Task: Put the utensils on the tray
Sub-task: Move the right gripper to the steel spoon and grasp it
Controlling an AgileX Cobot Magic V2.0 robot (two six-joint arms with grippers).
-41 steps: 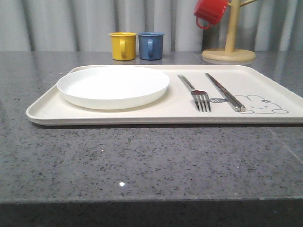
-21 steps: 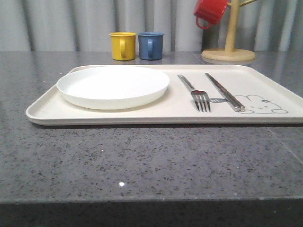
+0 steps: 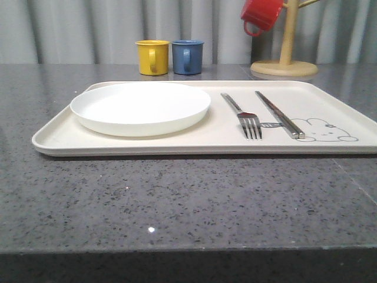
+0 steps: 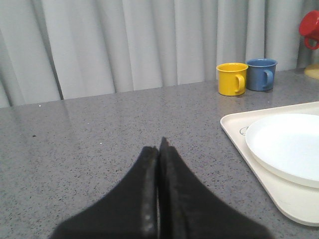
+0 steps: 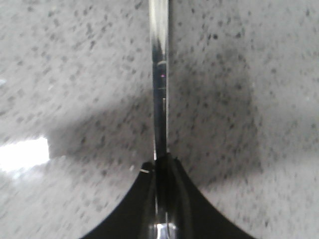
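Observation:
The cream tray [image 3: 59,138] lies across the grey table. On it sit the white plate [image 3: 140,106] at the left, a silver fork [image 3: 242,115] and a pair of silver chopsticks [image 3: 278,114] by the rabbit drawing. My left gripper [image 4: 159,144] is shut and empty, well above bare table to the left of the tray [image 4: 239,130] and plate [image 4: 289,144]. My right gripper [image 5: 160,158] is shut on a slim silver handle [image 5: 158,74], seemingly the spoon, held close over the speckled stone; its bowl end is out of view.
A yellow mug [image 3: 152,56] and a blue mug [image 3: 187,56] stand behind the tray. A red mug [image 3: 261,15] hangs on a wooden mug tree [image 3: 285,59] at the back right. Grey curtains close off the rear.

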